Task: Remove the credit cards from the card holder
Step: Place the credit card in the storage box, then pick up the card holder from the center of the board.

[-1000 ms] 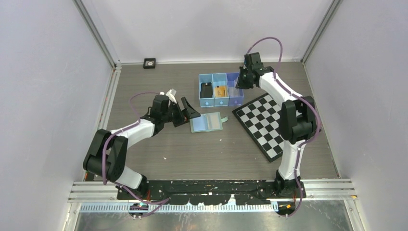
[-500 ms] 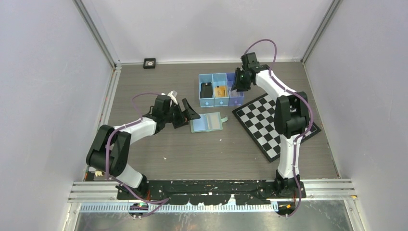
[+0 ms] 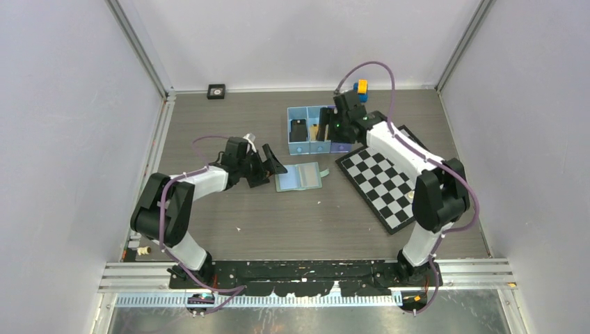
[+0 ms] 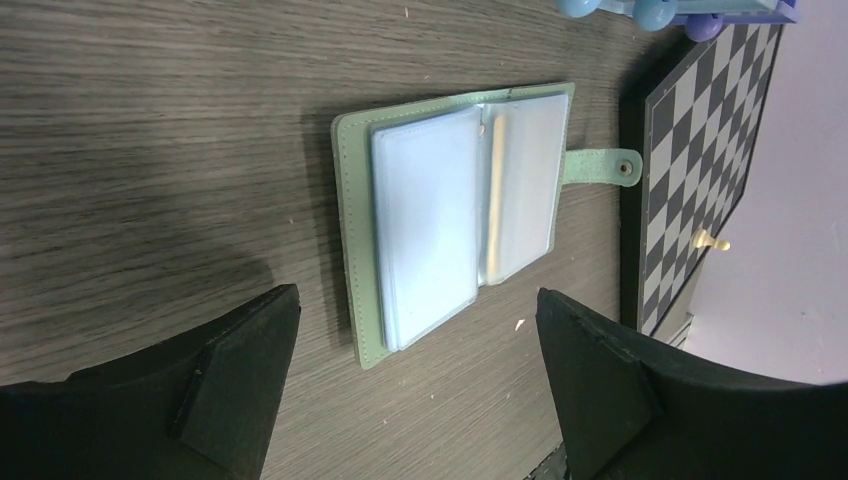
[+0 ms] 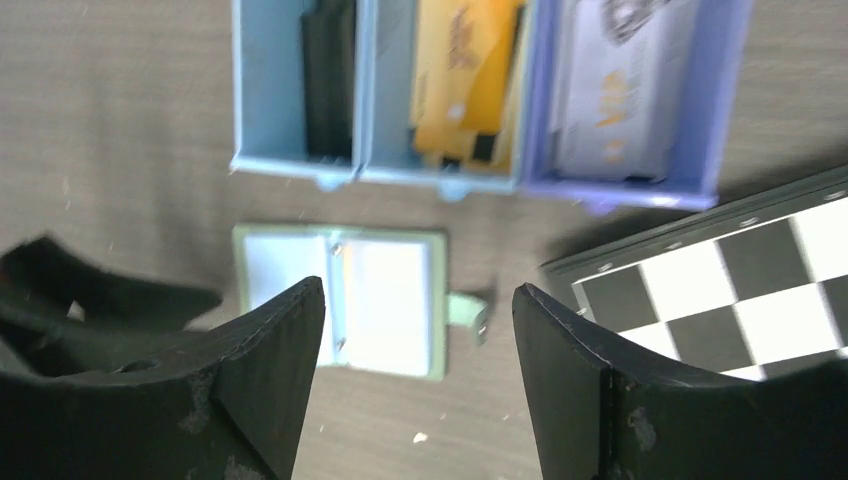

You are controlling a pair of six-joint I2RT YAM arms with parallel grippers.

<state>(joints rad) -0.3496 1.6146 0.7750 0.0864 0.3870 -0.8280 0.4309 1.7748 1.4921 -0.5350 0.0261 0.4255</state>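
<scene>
While the left claw (image 3: 270, 171) sits low over the desk (image 3: 229, 202) with its two fingers spread wide and nothing between them, the card holder (image 3: 298, 177) lies just beside it at its 3 o'clock, apart from both fingertips. In the left wrist view the same claw (image 4: 418, 298) frames the card holder (image 4: 460, 215), which is spread open flat on the wood, pale blue-grey sleeves facing up and green cover showing round the edge. Its short tab (image 4: 600, 167) reaches toward the chessboard (image 4: 700, 130), where a small pale piece (image 4: 710, 241) stands on the squares.

The right claw (image 3: 327, 129) hangs over the blue tray (image 3: 291, 131), jaws likewise parted and gripping nothing. From it the card holder is at about 7 o'clock in the top view, near but clearly apart. In the right wrist view the claw (image 5: 417, 292) has the card holder (image 5: 340, 300) showing between its dark fingers, on the desk below the tray (image 5: 295, 165).

All three credit cards lie in that tray, one to a compartment. The black card (image 5: 328, 80) is in the compartment at the 9 o'clock end, the gold-orange card (image 5: 465, 70) in the middle, and the pale grey-white card (image 5: 610, 90) in the purple compartment at the 3 o'clock end. The chessboard (image 3: 383, 184) lies tilted at the tray's 5 o'clock, its near corner just beside the purple compartment.
</scene>
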